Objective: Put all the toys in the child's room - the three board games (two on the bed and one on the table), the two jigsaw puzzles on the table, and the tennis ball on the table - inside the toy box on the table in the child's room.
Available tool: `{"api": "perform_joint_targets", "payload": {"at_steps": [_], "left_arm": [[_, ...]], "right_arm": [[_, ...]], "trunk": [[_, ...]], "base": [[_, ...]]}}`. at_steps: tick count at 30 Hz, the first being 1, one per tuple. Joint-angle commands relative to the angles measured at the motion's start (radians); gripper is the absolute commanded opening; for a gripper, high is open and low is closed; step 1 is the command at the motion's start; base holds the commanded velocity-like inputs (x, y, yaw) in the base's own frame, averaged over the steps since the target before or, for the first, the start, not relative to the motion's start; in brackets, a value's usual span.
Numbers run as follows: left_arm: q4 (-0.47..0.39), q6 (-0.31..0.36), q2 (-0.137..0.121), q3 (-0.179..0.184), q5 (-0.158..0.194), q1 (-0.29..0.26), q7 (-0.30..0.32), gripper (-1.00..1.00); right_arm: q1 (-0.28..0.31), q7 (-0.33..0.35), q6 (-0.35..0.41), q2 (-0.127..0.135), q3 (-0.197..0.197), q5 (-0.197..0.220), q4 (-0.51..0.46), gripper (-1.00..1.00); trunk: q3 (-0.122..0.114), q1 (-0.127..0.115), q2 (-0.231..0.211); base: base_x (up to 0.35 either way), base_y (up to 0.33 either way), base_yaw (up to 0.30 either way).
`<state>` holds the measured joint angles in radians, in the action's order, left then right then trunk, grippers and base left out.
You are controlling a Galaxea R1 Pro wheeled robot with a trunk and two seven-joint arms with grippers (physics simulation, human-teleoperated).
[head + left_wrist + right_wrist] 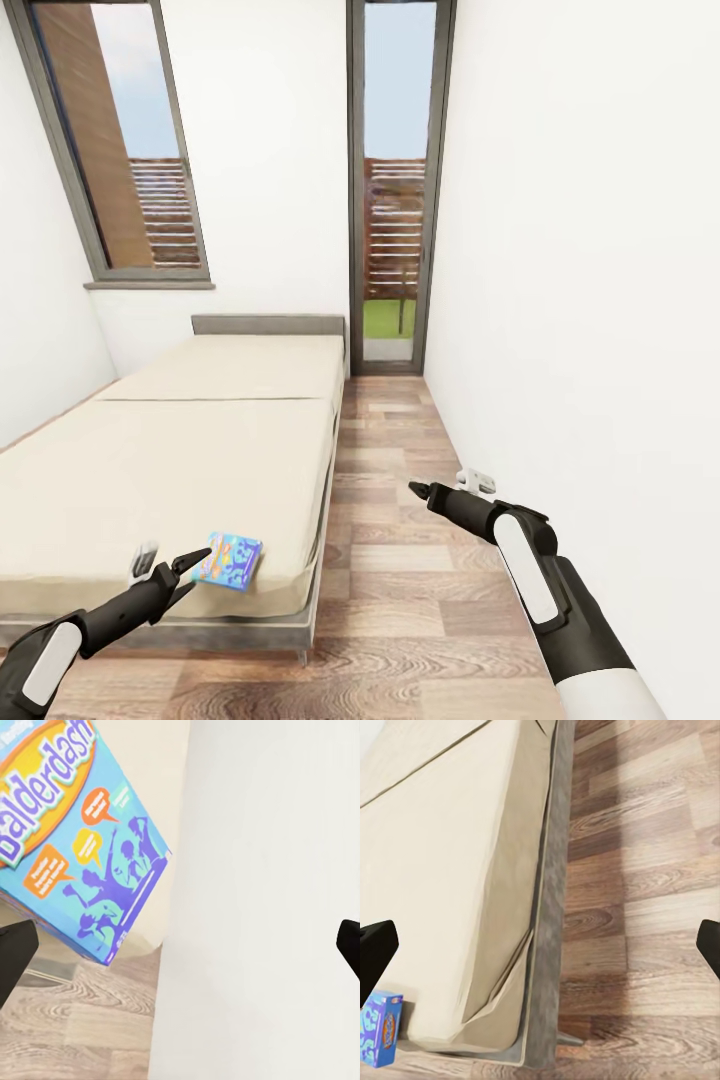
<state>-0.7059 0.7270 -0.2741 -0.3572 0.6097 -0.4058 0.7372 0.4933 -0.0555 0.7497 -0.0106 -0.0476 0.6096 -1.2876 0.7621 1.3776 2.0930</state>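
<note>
My left tool (195, 562) hangs just short of the blue game (229, 560), its jaws spread and empty; in the left wrist view both fingertips (15, 952) stand wide apart with nothing between them. The game lies flat on the near corner of the bed (180, 450), right ahead of that tool's tips and close to the mattress edge, one corner of it poking out over the floor (400, 600).

I judge the game light and stiff, a thin cardboard box with a glossy printed lid, so likely a bit slick. The mattress under it is soft and will give if I press down. The overhanging corner looks like the best hold: one finger above, one below, pinching across the thin sides.

My right tool (420, 490) hovers over the floor, beyond the bed's side, released and empty too, its fingers wide apart in the right wrist view.

Farther ahead, the mattress runs bare to the headboard (268, 324).
</note>
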Motion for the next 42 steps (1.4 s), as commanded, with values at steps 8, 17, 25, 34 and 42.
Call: {"api": "perform_joint_targets", "payload": {"at_steps": [8,17,25,34,42], "left_arm": [[0.0,0.007,0.0,-0.002,0.002,-0.001,0.002,1.0],[0.0,0.009,-0.002,-0.002,0.002,-0.001,0.021,1.0],[0.0,0.02,-0.005,-0.002,0.003,-0.001,0.079,1.0],[0.0,0.043,-0.01,-0.001,0.001,-0.001,0.158,1.0],[0.0,0.048,-0.038,0.0,0.002,-0.001,0.233,1.0]], "right_arm": [[0.001,-0.006,0.003,0.0,0.0,0.007,-0.001,1.0],[0.001,-0.005,0.003,0.0,0.0,0.007,-0.001,1.0],[0.001,-0.005,0.004,0.001,0.0,0.007,-0.002,1.0],[0.001,-0.005,0.004,0.001,0.0,0.007,-0.002,1.0],[0.001,-0.006,0.004,0.0,0.0,0.007,-0.002,1.0]], "trunk": [[0.026,0.031,0.057],[0.054,0.065,0.12],[0.079,0.096,0.176],[0.108,0.13,0.239],[0.123,0.149,0.274]], "base": [[0.0,0.0,0.0],[0.0,0.0,0.0],[0.0,0.0,0.0],[0.0,0.0,0.0],[0.0,0.0,0.0]]}}
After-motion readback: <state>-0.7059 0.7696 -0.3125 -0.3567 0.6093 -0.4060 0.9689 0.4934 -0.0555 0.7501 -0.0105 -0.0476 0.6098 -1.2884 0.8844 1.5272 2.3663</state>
